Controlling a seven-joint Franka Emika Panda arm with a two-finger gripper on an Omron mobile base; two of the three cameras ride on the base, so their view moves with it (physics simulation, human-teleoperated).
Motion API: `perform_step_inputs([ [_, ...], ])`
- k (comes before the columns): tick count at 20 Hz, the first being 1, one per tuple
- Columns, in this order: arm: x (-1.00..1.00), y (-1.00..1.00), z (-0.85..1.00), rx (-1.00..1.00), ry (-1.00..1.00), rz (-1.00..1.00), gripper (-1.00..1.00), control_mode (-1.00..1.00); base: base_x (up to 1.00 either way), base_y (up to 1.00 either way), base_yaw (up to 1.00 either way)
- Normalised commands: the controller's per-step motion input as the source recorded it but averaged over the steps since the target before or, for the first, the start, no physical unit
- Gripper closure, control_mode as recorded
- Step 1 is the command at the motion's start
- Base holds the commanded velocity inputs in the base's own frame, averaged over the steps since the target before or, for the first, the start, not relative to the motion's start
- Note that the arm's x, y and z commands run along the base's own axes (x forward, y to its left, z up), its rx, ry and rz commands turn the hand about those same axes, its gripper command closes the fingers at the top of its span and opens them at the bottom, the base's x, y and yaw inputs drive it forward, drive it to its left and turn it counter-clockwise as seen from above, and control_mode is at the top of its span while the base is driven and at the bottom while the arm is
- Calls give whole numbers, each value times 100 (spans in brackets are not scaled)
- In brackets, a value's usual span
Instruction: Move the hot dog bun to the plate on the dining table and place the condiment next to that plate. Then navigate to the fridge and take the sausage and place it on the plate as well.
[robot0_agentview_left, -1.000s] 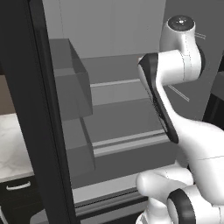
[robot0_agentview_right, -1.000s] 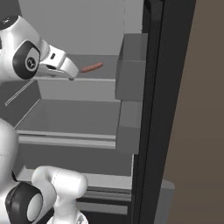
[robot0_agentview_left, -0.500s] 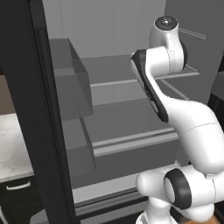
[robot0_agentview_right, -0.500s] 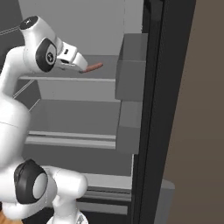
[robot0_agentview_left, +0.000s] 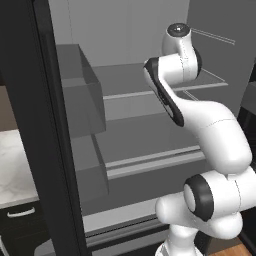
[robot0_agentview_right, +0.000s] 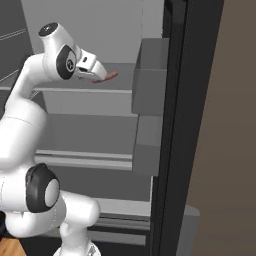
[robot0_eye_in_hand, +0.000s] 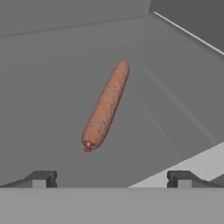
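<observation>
The sausage (robot0_eye_in_hand: 106, 106) lies mid-shelf in the fridge (robot0_agentview_left: 150, 145), light, soft and slick (likely to roll); take its middle. The end effector (robot0_eye_in_hand: 111, 179) gapes wide, empty.

Location: a domestic kitchen, computer-rendered. Evidence: a tall black fridge (robot0_agentview_left: 30, 100) stands open, showing a light grey interior with several flat shelves (robot0_agentview_left: 145, 160) and box-shaped door bins (robot0_agentview_right: 150, 75). Food is stored inside: a single sausage (robot0_eye_in_hand: 106, 105) lies on an upper shelf. Left of the fridge, a white, grey-veined marble counter (robot0_agentview_left: 12, 170) sits over a dark cabinet with a pale drawer handle (robot0_agentview_left: 20, 213). A strip of wood-toned floor (robot0_agentview_left: 245, 250) shows at the bottom edge. A plain brown wall (robot0_agentview_right: 225, 125) adjoins the fridge on the right.
</observation>
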Motion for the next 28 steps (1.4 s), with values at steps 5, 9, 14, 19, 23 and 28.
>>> perform_step_inputs([
  [5, 22, -9, -22, 0, 0, -6, -100, -100, 0, 0, 0],
  [9, 45, -16, -8, 0, 0, -9, -100, -100, 0, 0, 0],
  [14, 54, -13, -8, 0, 0, -8, -100, -100, 0, 0, 0],
  [19, 55, -9, -5, 0, 0, -6, -100, -100, 0, 0, 0],
  [23, 52, -4, -4, 0, 0, -5, -100, -100, 0, 0, 0],
  [28, 24, 0, -10, 0, 0, -2, -100, -100, 0, 0, 0],
])
